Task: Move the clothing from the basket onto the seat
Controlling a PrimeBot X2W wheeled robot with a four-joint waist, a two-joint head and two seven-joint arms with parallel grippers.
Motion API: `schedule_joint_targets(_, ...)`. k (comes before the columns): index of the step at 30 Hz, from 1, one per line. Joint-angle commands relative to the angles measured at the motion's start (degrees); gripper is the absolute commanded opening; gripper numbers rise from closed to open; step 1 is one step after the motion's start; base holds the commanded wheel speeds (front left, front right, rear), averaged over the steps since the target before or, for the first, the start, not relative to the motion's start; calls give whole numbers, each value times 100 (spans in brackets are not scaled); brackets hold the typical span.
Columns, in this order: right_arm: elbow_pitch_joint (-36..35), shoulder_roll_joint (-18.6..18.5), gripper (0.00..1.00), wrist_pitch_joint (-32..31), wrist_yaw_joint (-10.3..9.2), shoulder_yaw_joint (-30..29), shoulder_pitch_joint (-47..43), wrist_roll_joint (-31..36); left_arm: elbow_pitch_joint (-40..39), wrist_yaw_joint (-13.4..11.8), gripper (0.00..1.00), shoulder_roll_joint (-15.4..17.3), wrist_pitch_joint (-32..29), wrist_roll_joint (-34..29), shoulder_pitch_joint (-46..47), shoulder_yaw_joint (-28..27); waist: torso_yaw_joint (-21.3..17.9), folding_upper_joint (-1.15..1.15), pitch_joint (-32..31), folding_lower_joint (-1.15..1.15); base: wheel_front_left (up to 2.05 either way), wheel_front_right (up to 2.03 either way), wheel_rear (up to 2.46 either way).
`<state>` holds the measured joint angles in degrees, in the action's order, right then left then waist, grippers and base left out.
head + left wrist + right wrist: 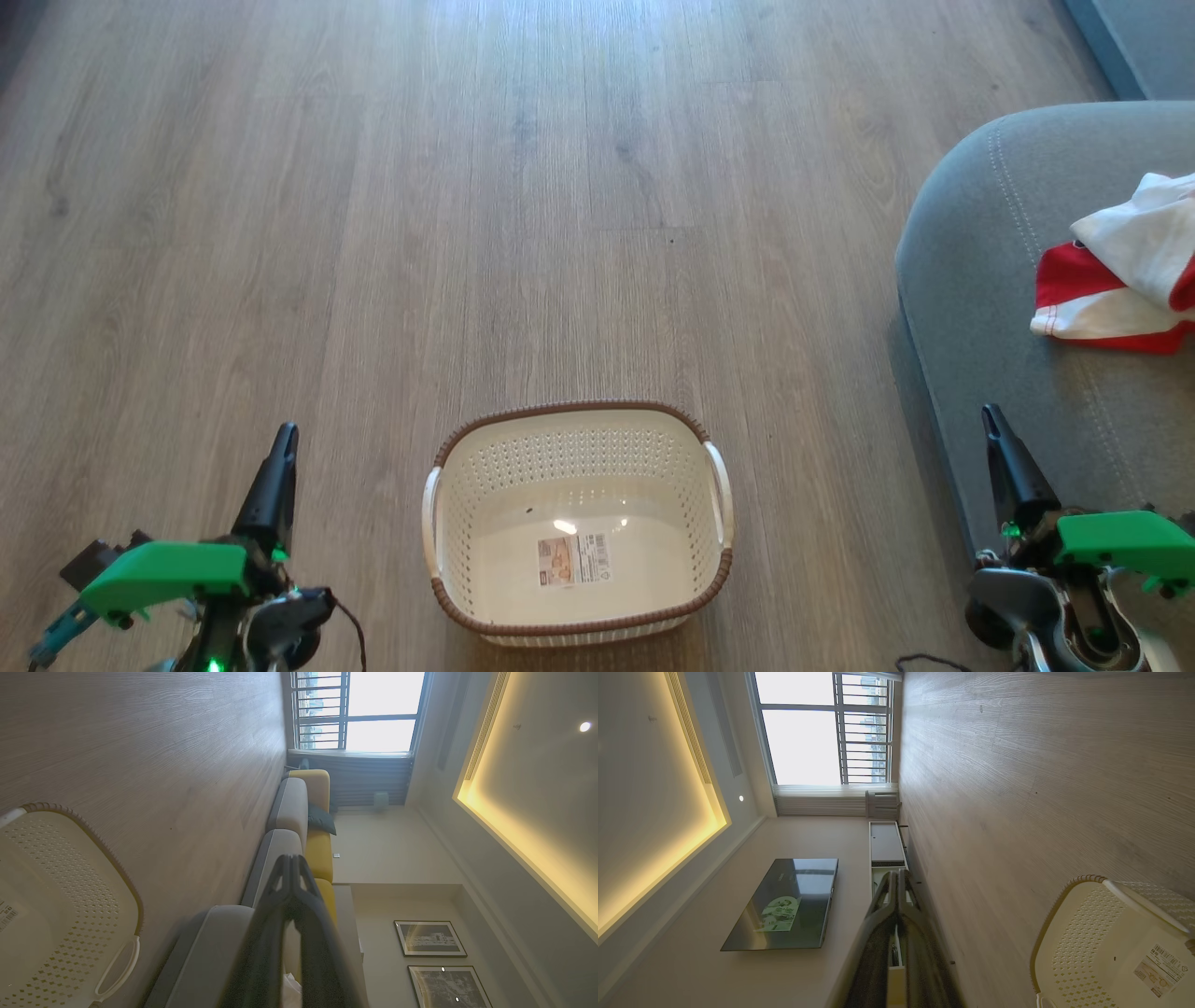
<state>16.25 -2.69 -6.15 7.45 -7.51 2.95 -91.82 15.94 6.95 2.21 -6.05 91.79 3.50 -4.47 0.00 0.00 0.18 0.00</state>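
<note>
Glossy cream perforated plastic for the basket point(560, 448), brown woven rim, matt grey stitched fabric on the seat point(980, 271), soft red-and-white cloth clothing point(1130, 252), matt wood-grain floor point(280, 233).

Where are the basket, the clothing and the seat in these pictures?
basket point(579, 406): head view, far brown rim.
clothing point(1134, 238): head view, white upper fold.
seat point(971, 261): head view, bare grey fabric left of the clothing.
</note>
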Motion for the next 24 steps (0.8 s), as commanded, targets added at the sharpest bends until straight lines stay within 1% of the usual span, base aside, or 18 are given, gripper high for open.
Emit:
schedule_joint_targets(1,-223,-19,0,-36,3,96,323,-32,-187,54,0,66,-44,37,270,-206,0,0,0,0,0,0,0)
schedule_joint_targets(24,-223,-19,0,-35,3,97,323,-33,-188,54,0,66,-44,38,270,-206,0,0,0,0,0,0,0)
